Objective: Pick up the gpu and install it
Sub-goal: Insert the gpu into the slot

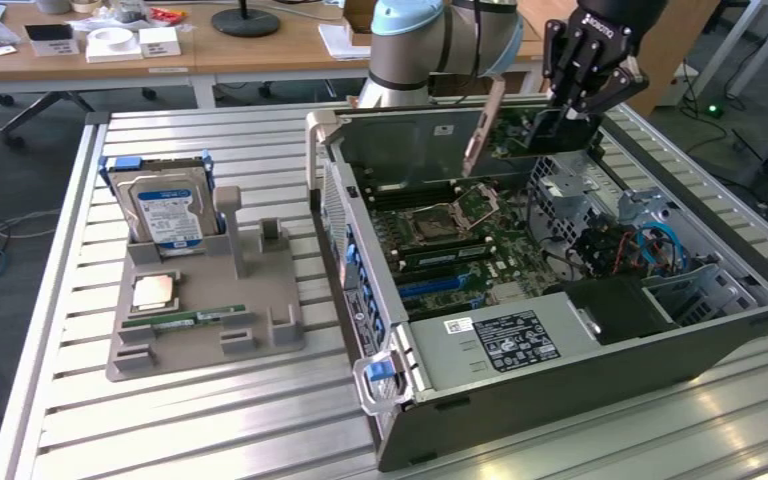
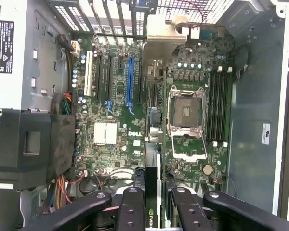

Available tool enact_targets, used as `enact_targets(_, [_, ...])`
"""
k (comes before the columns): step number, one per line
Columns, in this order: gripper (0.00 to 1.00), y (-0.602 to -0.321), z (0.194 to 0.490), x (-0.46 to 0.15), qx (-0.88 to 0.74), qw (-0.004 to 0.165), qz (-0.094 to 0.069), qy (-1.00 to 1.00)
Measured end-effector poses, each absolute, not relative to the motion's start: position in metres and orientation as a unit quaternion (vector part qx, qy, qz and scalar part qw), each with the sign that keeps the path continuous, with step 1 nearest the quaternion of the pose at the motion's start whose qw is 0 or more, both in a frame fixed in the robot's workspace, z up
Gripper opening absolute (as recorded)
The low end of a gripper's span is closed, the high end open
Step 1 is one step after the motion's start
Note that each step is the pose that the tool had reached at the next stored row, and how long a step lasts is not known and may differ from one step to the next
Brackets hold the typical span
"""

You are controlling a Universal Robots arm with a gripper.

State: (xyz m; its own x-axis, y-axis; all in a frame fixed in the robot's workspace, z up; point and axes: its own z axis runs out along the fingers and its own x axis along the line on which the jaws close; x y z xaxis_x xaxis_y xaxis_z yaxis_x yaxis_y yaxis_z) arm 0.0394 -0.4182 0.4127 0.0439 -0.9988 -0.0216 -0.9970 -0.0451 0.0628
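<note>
The pick-up part of the job is looking done: the hand [image 1: 554, 122] is gripping the gpu [image 1: 488, 130], its fingers [image 2: 131, 208] closing on either face of the card, which is hanging edge-down from them. In the wrist view the gpu [image 2: 153, 159] is running away from the hand towards the board [image 2: 111, 139], with its silver bracket [image 2: 162, 36] at the far end. The hand is hovering over the open case [image 1: 558, 350], and the card is sitting clear above the board rather than in it, so the install half appears not yet done. Directly below the hand the card's edge is lying over the strip between the blue slot [image 2: 130, 82] and the socket [image 2: 185, 113], both of them beside the card rather than under it; whether it is lining up with any slot I cannot tell. Well apart from the hand, out on the table [image 1: 157, 420], the holder [image 1: 211, 345] is carrying the hard drive [image 1: 164, 210] and a memory stick [image 1: 204, 318], with no card left in it.
</note>
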Motion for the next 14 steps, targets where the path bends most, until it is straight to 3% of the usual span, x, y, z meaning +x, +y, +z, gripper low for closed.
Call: enact_targets(14, [0.26, -0.4182, 0.4126, 0.0304, 0.722, 0.015, -0.030, -0.691])
